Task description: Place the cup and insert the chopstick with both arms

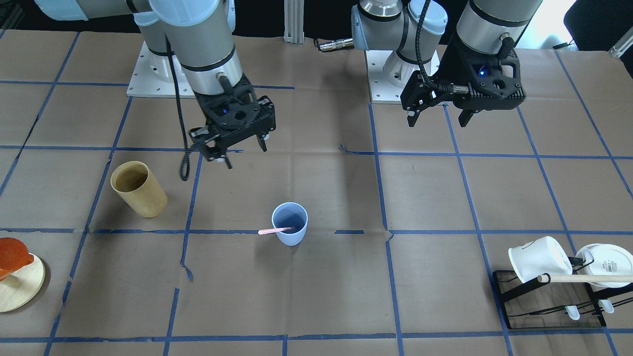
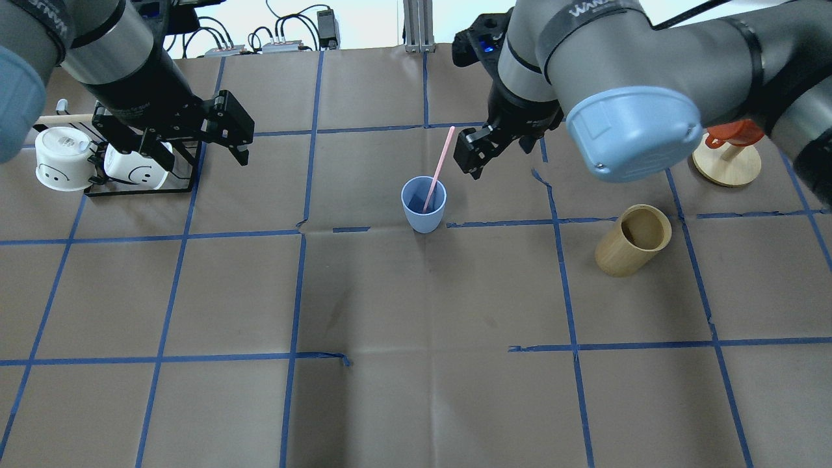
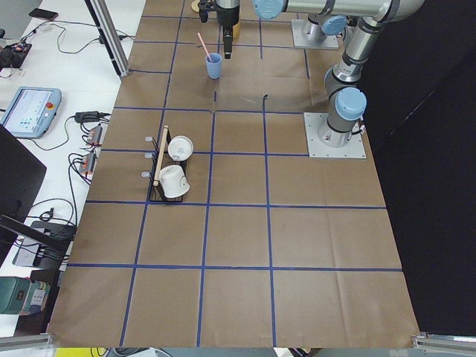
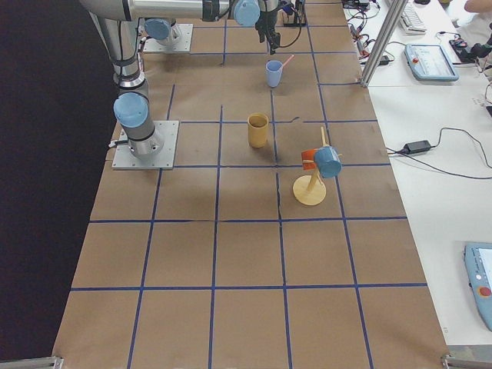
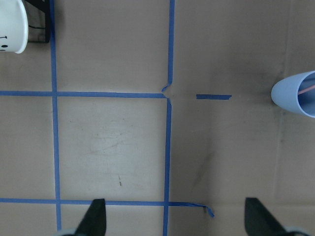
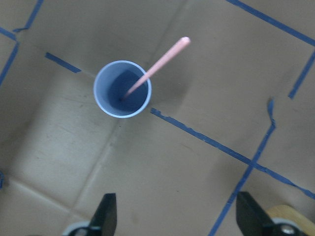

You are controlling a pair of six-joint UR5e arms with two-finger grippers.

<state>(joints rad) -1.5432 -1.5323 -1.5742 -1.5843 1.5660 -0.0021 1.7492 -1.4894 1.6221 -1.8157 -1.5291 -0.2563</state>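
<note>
Light blue plastic cup (image 2: 424, 207), smooth and handleless, stands upright on a blue tape line near the middle of the brown paper-covered table (image 2: 416, 403), well away from every edge. Inside it, the thin pale pink chopstick (image 2: 439, 162) leans on the rim, its top tilted toward the robot's right. The right gripper (image 1: 246, 154) hangs near that top without touching, jaws spread and empty. The left gripper (image 1: 437, 121), jaws likewise spread, hangs well away from the black wire rack (image 2: 140, 190) toward the left edge. That rack carries two white mugs (image 2: 64, 161) with drawn smiley faces and a beige wooden rod (image 2: 62, 119). A tan wooden cylinder cup (image 2: 634, 240) stands on the right, well apart from the cup. Beyond it is a round wooden stand (image 2: 727, 166). White lettering on the right arm (image 2: 588, 26) begins "WAN"; the rest is cut off.
</note>
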